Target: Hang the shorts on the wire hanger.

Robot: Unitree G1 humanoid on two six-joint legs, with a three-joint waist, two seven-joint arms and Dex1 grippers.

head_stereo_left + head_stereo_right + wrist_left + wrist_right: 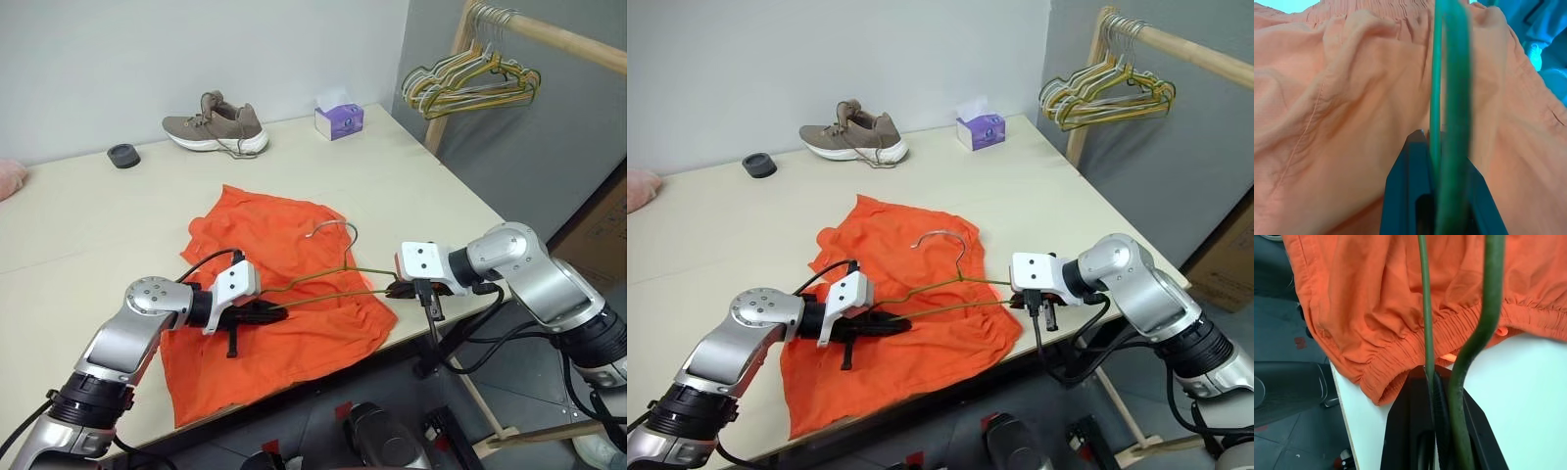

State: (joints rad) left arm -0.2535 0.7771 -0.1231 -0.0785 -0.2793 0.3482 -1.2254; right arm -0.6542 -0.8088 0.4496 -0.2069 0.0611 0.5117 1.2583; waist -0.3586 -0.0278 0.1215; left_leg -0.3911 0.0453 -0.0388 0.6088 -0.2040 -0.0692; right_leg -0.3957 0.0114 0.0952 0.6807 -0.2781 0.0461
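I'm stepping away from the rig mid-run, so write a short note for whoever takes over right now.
Left end effector: shut on the wire hanger's left corner.
Right end effector: shut on the hanger's right corner.
The hanger is held level just above the shorts, hook toward the far side of the table.
The shorts lie spread on the table, elastic waistband at the near right edge, by the right end effector.
Done: hanger gripped at both ends.
Left: the shorts are not yet on the hanger; no part is draped over the wire.
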